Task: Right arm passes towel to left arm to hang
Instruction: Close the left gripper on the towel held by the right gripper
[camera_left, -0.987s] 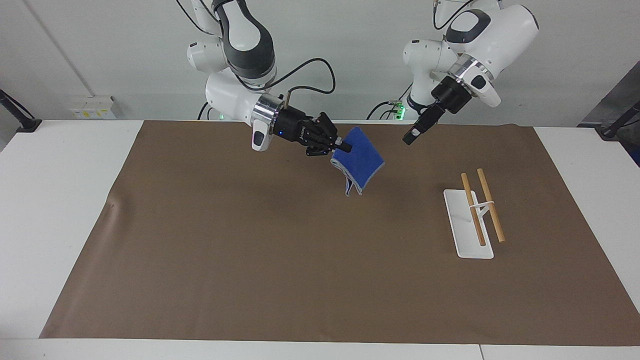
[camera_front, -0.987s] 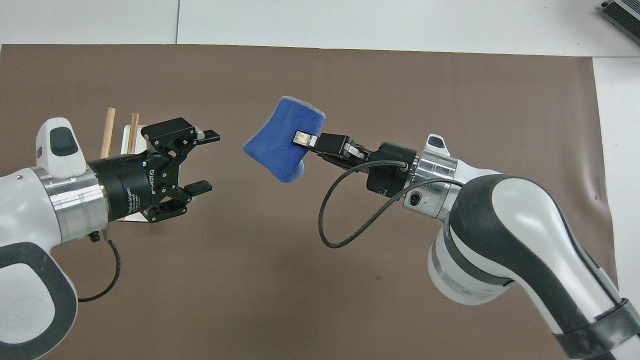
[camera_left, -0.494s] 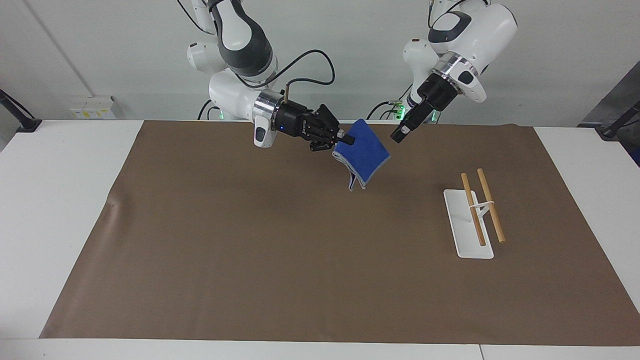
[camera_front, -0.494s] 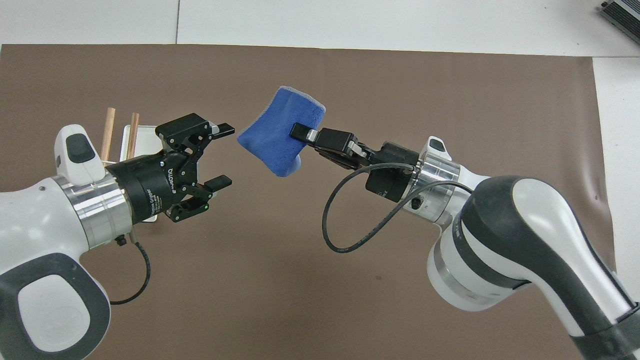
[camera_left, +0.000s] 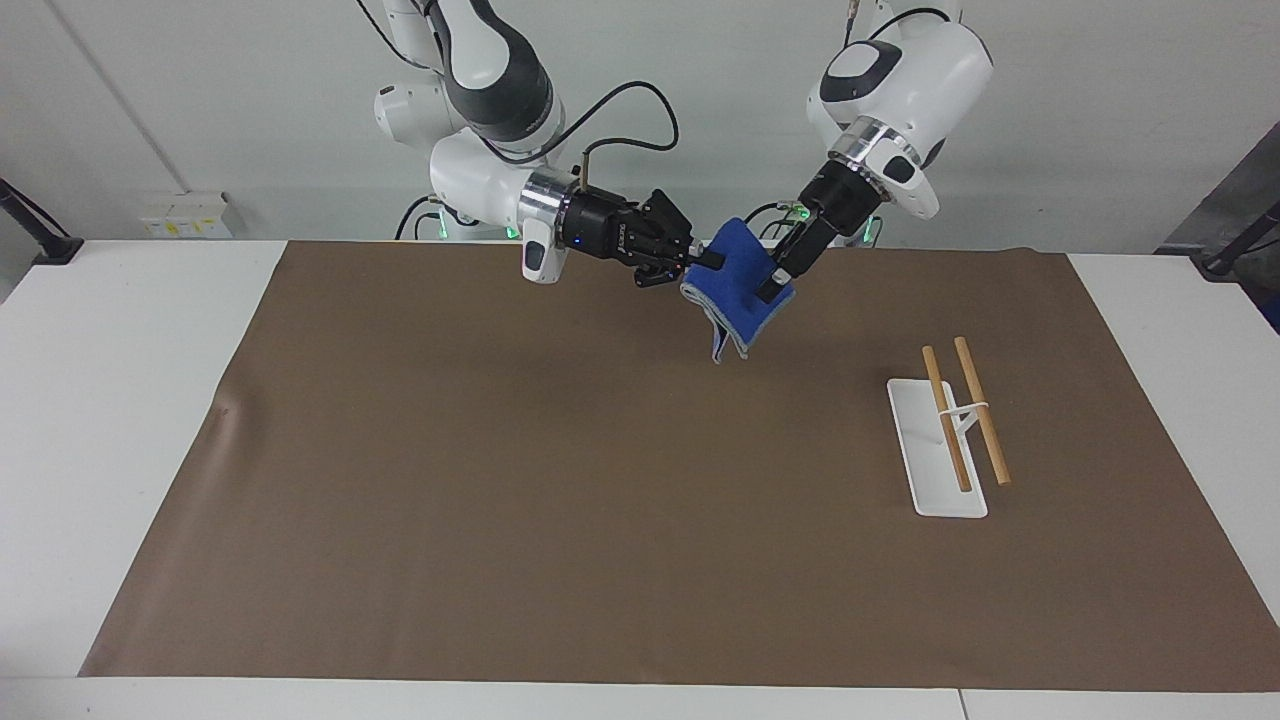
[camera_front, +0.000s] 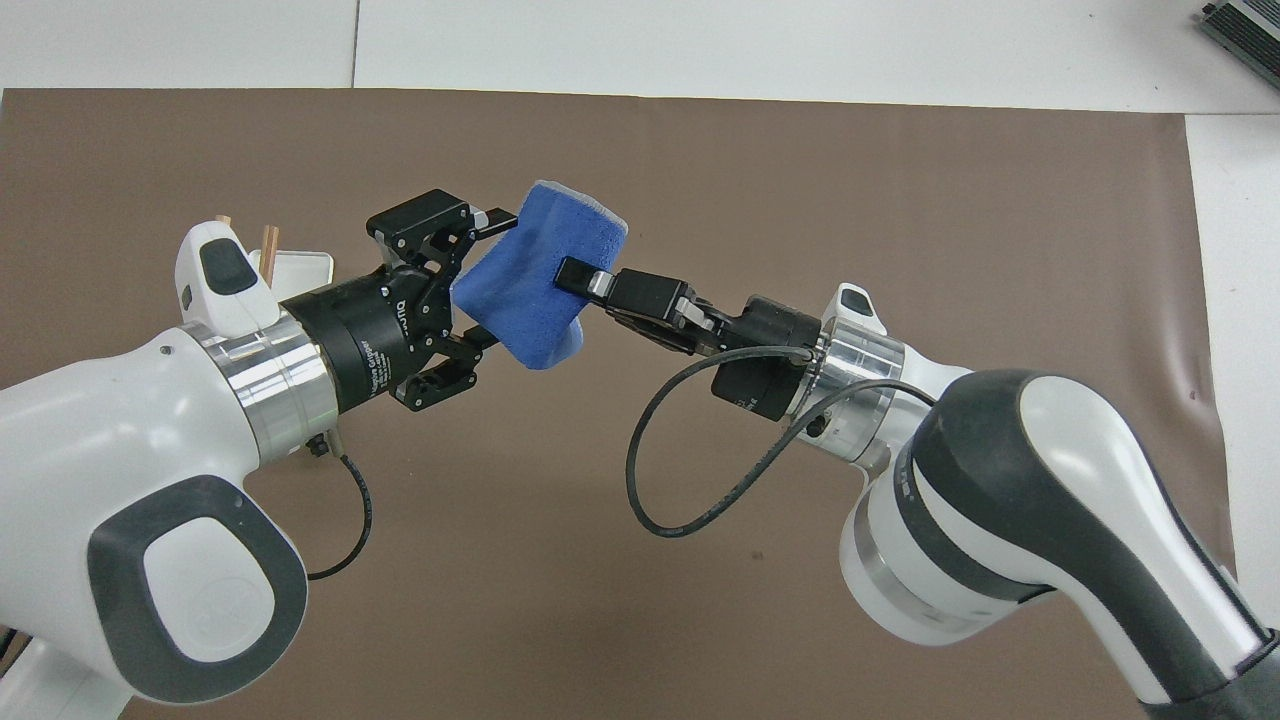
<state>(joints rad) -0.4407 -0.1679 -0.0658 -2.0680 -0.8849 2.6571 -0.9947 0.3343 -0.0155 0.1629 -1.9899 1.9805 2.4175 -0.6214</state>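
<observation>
**Towel handover: close left before right lets go**

Towel (camera_left: 738, 283) hangs in the air over the mat (camera_left: 500, 480), pinched by the right gripper (camera_left: 712, 262). Left gripper (camera_front: 488, 282) straddles its other edge, fingers spread. It should clamp squarely first; the right should release afterward.

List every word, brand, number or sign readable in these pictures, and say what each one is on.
"ROBOTIQ": white letters on the black body of the left hand, read in the overhead view; its open fingers sit around one edge of the towel.
Small white print on the body of the right hand, which grips the towel: too blurred to read.
Nothing else carries readable text.
</observation>
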